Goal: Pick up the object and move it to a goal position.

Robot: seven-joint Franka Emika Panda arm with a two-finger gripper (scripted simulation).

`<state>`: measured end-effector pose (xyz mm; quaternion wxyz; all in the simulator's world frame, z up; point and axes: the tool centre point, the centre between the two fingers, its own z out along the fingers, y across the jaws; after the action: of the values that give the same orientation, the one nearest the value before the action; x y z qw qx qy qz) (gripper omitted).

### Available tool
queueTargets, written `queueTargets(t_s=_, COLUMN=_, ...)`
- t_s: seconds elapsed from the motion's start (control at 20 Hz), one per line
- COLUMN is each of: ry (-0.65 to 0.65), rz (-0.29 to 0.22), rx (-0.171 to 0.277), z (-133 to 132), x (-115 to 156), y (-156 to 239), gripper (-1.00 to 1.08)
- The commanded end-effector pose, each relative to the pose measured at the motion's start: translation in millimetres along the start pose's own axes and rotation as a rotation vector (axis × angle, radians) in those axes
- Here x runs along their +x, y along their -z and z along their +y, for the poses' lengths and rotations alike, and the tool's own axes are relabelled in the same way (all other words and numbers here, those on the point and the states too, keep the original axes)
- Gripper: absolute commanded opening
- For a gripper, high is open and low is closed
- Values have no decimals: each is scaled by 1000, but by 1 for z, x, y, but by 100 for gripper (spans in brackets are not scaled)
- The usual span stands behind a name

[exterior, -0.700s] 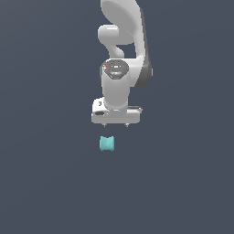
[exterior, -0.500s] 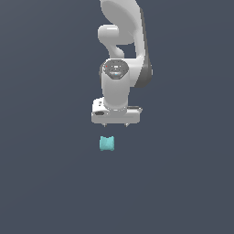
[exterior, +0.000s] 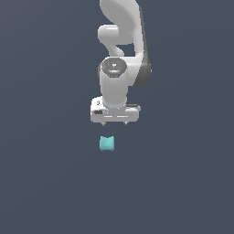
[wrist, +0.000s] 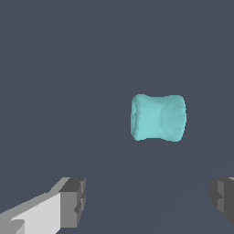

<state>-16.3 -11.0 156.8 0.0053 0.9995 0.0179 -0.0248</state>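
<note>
A small teal object (exterior: 107, 143), pinched at its middle like a spool, lies alone on a plain dark grey surface (exterior: 41, 183) with open room on every side. The white arm (exterior: 119, 55) reaches down from above, its gripper (exterior: 115, 123) pointing downward, apart from the object and touching nothing. In the wrist view its fingers (wrist: 73, 202) stand spread wide
</note>
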Motion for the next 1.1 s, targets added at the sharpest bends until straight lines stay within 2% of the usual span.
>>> queueTargets(t_s=0.0, ry=0, rz=0, rx=0, z=0, x=0, y=0, gripper=100)
queueTargets(t_s=1.05, ry=-35, rz=49, rx=10, z=41, x=42, y=-63, gripper=100)
